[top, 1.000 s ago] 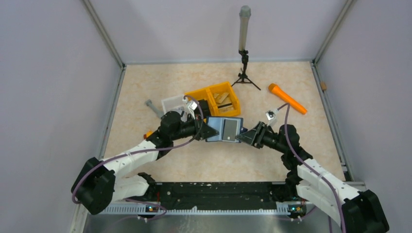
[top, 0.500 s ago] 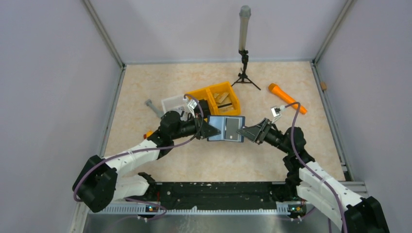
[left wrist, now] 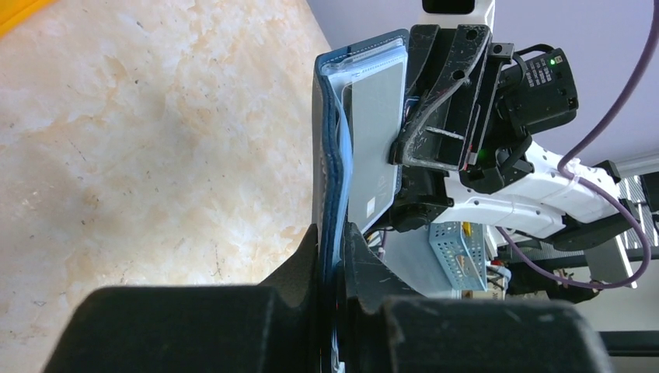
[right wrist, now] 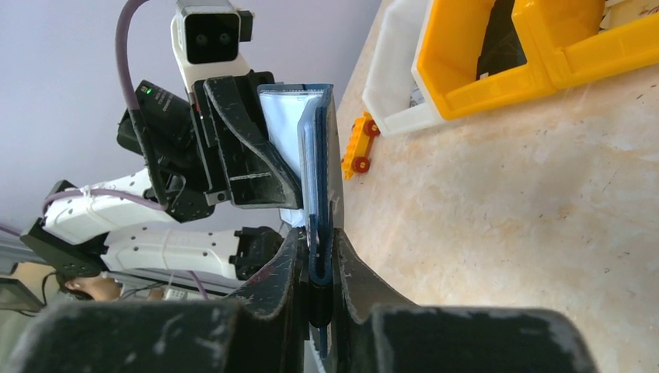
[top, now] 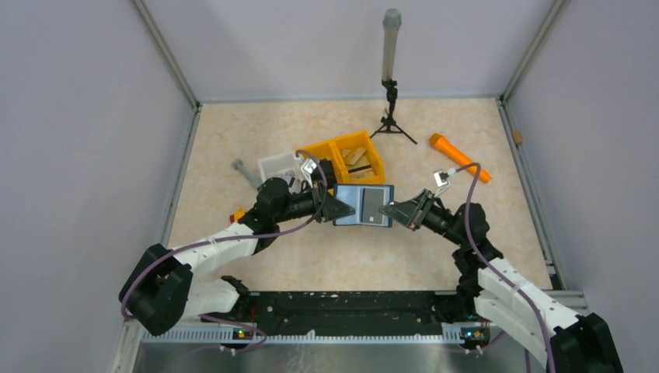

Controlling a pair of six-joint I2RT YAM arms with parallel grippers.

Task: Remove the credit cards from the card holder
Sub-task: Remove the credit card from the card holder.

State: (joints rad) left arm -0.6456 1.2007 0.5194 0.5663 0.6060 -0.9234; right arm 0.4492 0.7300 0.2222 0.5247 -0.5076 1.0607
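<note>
Two grips, one holder (left wrist: 325,132): your left gripper (left wrist: 332,237) clamps one edge as anchor; right gripper (right wrist: 323,237) clamps the opposite edge beside the card (left wrist: 376,132), likely for extraction.

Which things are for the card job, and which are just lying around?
For the job: card holder, grey card tucked in it, left fingers and right fingers gripping the holder.
Just lying about: yellow bin, white box, orange stick, tripod, grey bolt, toy block.

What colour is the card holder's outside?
Dark navy; the card holder shows best in the left wrist view.
</note>
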